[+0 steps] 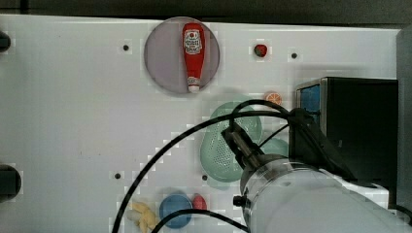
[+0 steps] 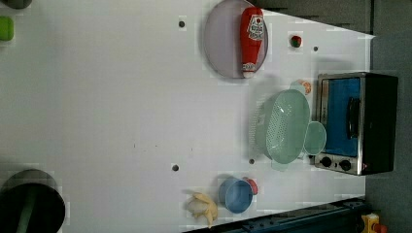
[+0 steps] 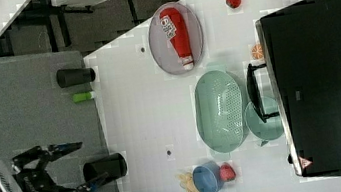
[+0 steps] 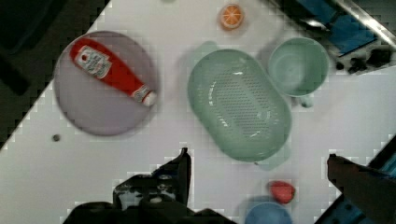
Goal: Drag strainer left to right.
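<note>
The strainer [image 1: 218, 145] [image 2: 284, 126] [image 3: 218, 112] [image 4: 238, 105] is a pale mint-green oval colander dotted with small holes. It lies on the white table, open side up. A round mint-green mug [image 4: 298, 65] [image 2: 315, 138] touches its side, between it and the toaster oven [image 2: 354, 121]. My arm [image 1: 291, 194] reaches in from the top view's lower right and covers part of the strainer. In the wrist view my gripper [image 4: 258, 156] hangs above the table, open wide, with nothing between its fingers. One of the strainer's end handles lies far below them.
A ketchup bottle [image 1: 193, 53] lies on a grey plate [image 1: 163, 58] behind the strainer. An orange slice [image 1: 273, 98] sits near the oven and a strawberry [image 1: 261, 50] farther back. A blue bowl [image 1: 175, 209], a red fruit [image 1: 199, 202] and a banana [image 1: 142, 216] lie at the front edge.
</note>
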Tool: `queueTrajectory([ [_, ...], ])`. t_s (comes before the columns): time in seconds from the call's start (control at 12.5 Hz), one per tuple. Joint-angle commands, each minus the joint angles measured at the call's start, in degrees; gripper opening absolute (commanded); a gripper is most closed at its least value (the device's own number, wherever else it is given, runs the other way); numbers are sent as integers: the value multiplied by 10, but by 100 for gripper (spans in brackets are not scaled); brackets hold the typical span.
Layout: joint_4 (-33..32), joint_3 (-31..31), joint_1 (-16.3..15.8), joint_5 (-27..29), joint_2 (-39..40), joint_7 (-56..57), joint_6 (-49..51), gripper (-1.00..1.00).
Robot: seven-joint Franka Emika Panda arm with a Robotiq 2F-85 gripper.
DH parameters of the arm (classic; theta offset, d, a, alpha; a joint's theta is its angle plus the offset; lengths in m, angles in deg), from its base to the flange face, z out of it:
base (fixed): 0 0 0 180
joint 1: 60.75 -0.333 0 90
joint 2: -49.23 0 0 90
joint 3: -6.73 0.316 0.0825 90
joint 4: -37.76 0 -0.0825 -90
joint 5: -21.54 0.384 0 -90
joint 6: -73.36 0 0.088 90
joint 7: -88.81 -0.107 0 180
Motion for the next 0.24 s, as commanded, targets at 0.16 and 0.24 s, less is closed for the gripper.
queueTrajectory([
  [0.16, -36, 8, -2, -4, 44, 32, -5, 100],
  [0.24, -37, 9, -2, -4, 45, 32, -5, 100],
])
